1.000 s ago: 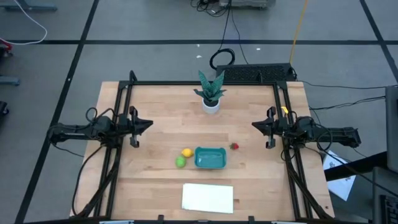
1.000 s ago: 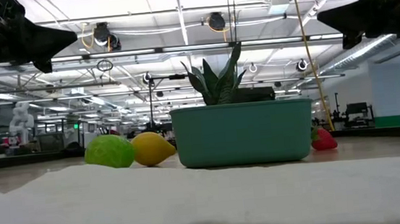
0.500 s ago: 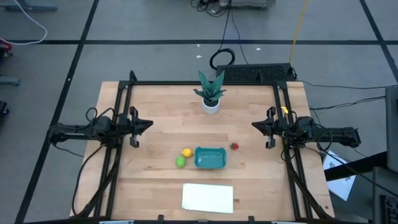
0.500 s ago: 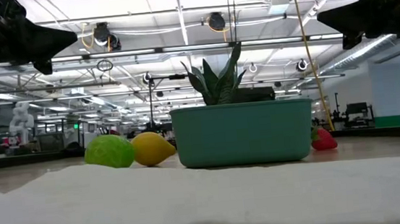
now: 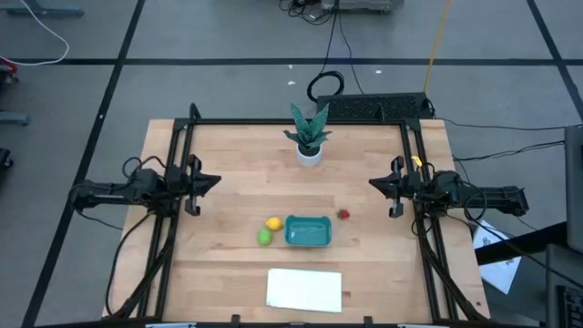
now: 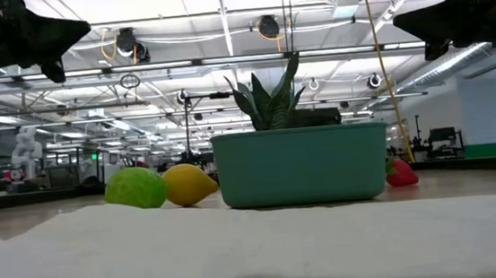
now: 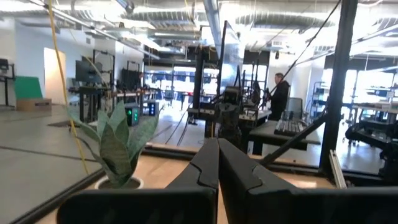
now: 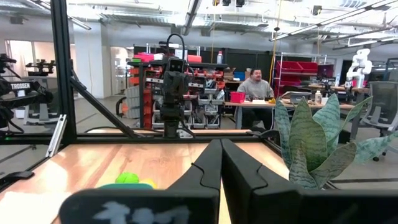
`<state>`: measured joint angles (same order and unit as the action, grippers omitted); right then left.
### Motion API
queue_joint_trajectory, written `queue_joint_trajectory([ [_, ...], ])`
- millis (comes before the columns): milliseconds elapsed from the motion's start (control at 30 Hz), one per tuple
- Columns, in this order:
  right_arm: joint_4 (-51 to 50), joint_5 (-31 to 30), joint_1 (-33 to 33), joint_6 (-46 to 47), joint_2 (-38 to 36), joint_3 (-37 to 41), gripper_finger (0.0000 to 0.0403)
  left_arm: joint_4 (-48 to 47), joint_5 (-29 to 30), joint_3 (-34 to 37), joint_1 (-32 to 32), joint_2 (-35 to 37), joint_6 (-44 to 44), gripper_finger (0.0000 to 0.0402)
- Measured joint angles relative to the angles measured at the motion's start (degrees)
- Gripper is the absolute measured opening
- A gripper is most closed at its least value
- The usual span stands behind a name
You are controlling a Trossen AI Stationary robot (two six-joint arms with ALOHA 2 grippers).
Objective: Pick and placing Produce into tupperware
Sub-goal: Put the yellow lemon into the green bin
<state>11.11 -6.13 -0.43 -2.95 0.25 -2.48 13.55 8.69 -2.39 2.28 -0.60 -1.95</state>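
Produce outside tub; both grippers empty, jaws closed.
Yellow piece (image 5: 272, 223), lime piece (image 5: 264, 238), red piece (image 5: 343, 215) beside tupperware (image 5: 308, 231); left gripper (image 5: 217, 181), right gripper (image 5: 372, 183) at table's side edges. Likely light, rigid, slippery: pinch across middle.

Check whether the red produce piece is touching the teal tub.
Apart. The high view shows bare wood between the red piece and the tub; the low view overlaps them only by line of sight.

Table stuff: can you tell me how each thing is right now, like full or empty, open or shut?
Teal-blue rectangular plastic tub: upright, empty.
Yellow toy fruit: on the table, outside the tub.
Lime green toy fruit: on the table, beside the yellow one.
Small red toy fruit: on the table, at the tub's other side.
Left gripper: shut, holding nothing.
Right gripper: shut, holding nothing.
Green potted plant: upright.
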Motion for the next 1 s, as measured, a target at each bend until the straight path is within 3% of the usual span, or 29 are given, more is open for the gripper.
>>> queue_joint_trajectory([
  [200,1.1,0.0,-0.02,-0.29,0.0,0.0,0.0,1.15,-0.19,-2.05,-0.01,-3.45,-0.15,0.0001],
  [567,1.08,0.0,0.0,0.35,0.0,0.02,0.0,-0.25,-1.17,-12.94,-0.01,-18.33,4.38,0.0006],
  [1000,0.62,0.0,-0.02,2.7,0.0,0.02,0.0,-0.06,-0.74,-20.14,-0.01,-33.13,6.94,0.0023],
])
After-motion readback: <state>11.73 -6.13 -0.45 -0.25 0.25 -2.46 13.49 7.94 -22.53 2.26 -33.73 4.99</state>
